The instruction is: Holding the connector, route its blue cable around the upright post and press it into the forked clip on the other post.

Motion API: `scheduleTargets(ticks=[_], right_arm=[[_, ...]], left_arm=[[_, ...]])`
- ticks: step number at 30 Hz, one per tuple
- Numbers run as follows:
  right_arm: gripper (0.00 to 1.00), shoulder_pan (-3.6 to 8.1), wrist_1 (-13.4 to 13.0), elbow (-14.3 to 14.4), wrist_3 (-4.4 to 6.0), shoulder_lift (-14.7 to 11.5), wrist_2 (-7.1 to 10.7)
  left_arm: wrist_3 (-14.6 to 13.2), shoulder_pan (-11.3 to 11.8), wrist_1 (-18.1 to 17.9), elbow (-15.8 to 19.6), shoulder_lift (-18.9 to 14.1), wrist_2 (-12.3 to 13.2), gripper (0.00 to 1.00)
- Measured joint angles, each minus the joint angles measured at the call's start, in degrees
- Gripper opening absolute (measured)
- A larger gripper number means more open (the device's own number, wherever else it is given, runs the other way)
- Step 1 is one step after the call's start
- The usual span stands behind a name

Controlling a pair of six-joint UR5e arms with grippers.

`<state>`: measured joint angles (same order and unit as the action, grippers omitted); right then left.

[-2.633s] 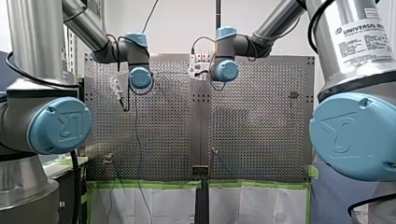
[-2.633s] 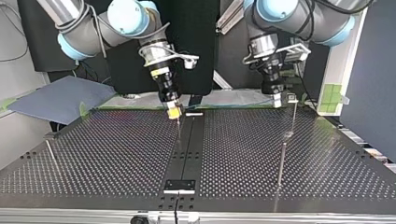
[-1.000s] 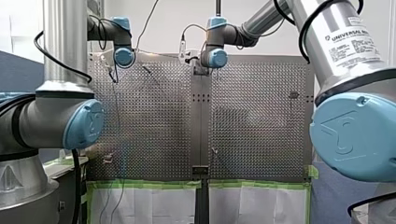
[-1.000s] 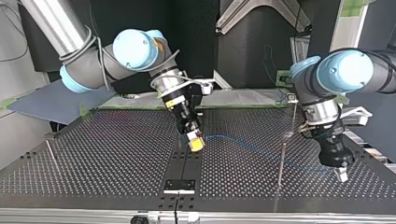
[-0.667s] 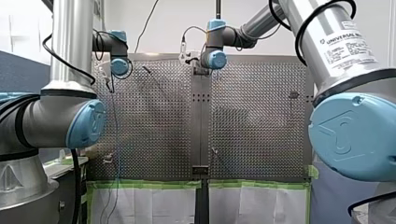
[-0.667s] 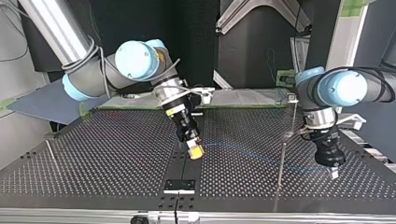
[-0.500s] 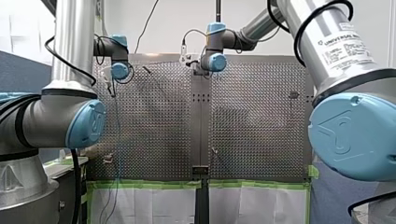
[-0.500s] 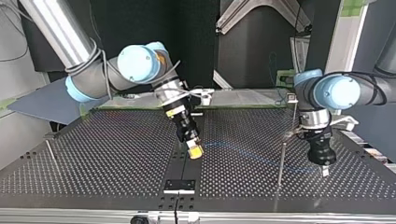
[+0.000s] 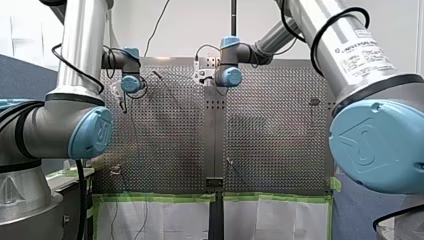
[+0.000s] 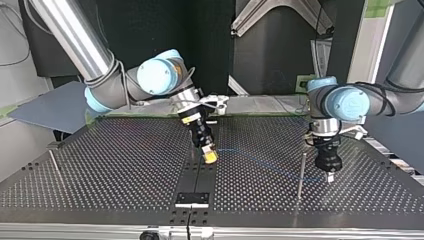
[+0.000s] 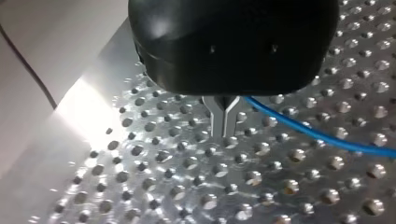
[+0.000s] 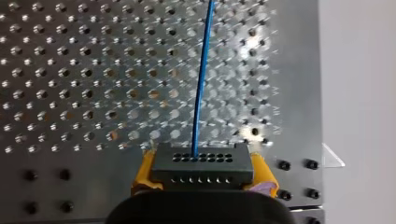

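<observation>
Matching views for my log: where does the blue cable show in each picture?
Front view: I cannot make it out.
Top view: the blue cable runs from my right gripper across to my left gripper.
Left wrist view: it leads away beside my left gripper.
Right wrist view: it runs straight ahead from the connector.
Shared landmark: the perforated table.

Black connector [image 12: 202,164], blue cable [image 12: 200,84] gently curved, seemingly a little slack

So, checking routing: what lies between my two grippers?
In the top view, the blue cable runs from the connector in my right gripper to my left gripper, past an upright post.
</observation>
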<state>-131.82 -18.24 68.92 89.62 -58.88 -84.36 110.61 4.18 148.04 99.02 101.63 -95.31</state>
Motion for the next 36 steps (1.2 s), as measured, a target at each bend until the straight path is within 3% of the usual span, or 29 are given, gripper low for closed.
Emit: scheduleTargets(ticks=[5, 15, 19, 23, 25, 26, 27, 28, 31, 36], right_arm=[[0.00, 0.02, 0.40, 0.02, -0.38, 0.88, -0.33], [0.00, 0.02, 3.89, 0.43, -2.83, 3.40, -1.38], [0.00, 0.02, 3.73, 1.38, -3.14, 3.59, -1.86], [0.00, 0.05, 2.84, 2.81, -3.19, 3.62, -2.00], [0.00, 0.08, 2.39, 3.63, -3.23, 3.62, -2.03], [0.00, 0.10, 2.24, 3.96, -3.25, 3.64, -2.03], [0.00, 0.14, 2.07, 4.39, -3.28, 3.66, -2.05], [0.00, 0.17, 1.97, 4.71, -3.33, 3.66, -2.10], [0.00, 0.30, 1.76, 5.85, -3.69, 3.65, -2.65], [0.00, 0.47, 0.59, 8.18, -4.19, 3.65, -4.58]], left_arm=[[-0.04, -0.53, -0.02, 0.01, 1.91, 0.37, 0.00], [-1.60, -1.87, 0.05, 0.08, 4.35, 0.96, 0.00], [-3.08, -2.18, 0.00, 0.09, 4.40, 1.05, 0.00], [-2.74, -2.41, -0.84, 0.10, 4.45, 2.05, 0.00], [-2.28, -2.47, -1.54, 0.14, 4.45, 2.92, 0.36], [-2.14, -2.47, -1.73, 0.13, 4.45, 3.25, 0.36], [-2.05, -2.48, -1.80, 0.13, 4.45, 3.42, 0.59], [-1.98, -2.49, -1.73, 0.13, 4.46, 3.40, 0.74], [-1.83, -2.51, -0.91, 0.12, 4.44, 2.58, 0.82], [-0.94, -2.52, -0.32, 0.11, 4.44, 0.97, 0.85]])
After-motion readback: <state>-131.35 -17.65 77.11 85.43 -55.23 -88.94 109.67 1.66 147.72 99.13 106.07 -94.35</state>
